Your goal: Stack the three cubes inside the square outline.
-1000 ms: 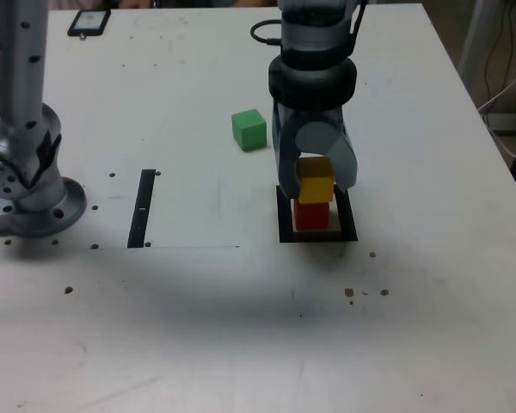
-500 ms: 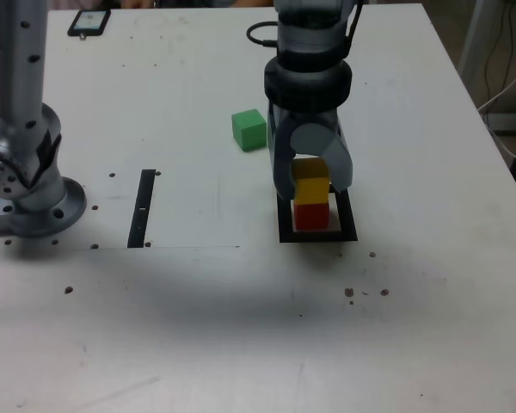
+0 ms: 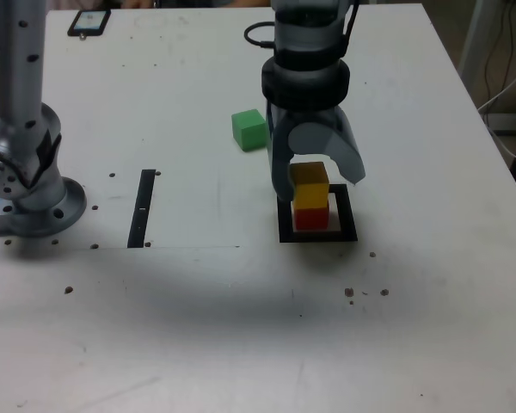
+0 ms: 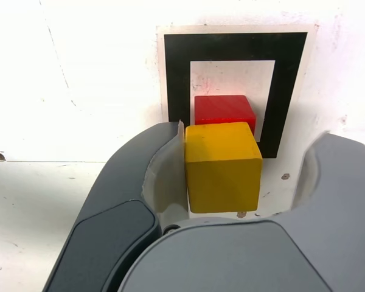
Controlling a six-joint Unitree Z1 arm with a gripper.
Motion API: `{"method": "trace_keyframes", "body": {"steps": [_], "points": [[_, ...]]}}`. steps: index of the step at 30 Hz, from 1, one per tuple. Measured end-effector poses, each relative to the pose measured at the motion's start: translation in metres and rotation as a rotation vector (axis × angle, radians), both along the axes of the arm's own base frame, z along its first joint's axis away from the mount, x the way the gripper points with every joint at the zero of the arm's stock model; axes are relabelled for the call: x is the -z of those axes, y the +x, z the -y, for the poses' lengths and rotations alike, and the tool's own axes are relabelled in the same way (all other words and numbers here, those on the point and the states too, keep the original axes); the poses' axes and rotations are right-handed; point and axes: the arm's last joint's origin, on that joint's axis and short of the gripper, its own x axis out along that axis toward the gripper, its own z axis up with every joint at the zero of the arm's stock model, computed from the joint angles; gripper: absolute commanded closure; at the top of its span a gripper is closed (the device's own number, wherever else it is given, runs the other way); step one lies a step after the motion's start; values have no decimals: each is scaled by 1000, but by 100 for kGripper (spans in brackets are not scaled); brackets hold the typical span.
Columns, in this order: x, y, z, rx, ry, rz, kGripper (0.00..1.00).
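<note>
The yellow cube (image 3: 310, 185) (image 4: 222, 165) sits on top of the red cube (image 3: 310, 218) (image 4: 224, 111), which stands within the square outline (image 3: 348, 225) (image 4: 176, 73). My gripper (image 3: 316, 182) (image 4: 249, 146) straddles the yellow cube with its jaws open. In the wrist view one finger (image 4: 164, 164) still lies against the cube's side, while the other finger (image 4: 328, 176) stands clear of it with a gap. The green cube (image 3: 249, 129) rests alone on the table, behind the stack and toward the exterior view's left.
A thin black strip (image 3: 142, 206) lies on the table at the exterior view's left. Further left stands my own arm on its round base (image 3: 26, 172). A phone (image 3: 89, 21) lies at the far left corner. Cables hang off the table's right side.
The jaws have spread apart from the yellow cube, which now stays on the red cube by itself. The arm has shifted only slightly.
</note>
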Motion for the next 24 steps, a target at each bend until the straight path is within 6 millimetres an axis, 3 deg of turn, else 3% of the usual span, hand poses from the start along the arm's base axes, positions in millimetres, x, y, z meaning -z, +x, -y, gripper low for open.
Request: {"method": "trace_keyframes", "body": {"steps": [8,13,18,24], "points": [[-18,-13,-2,-1,11,17,1],[-33,-30,-14,-16,37,45,1],[-37,-44,-35,-40,57,48,0],[-33,-61,-82,-111,90,1,0]]}}
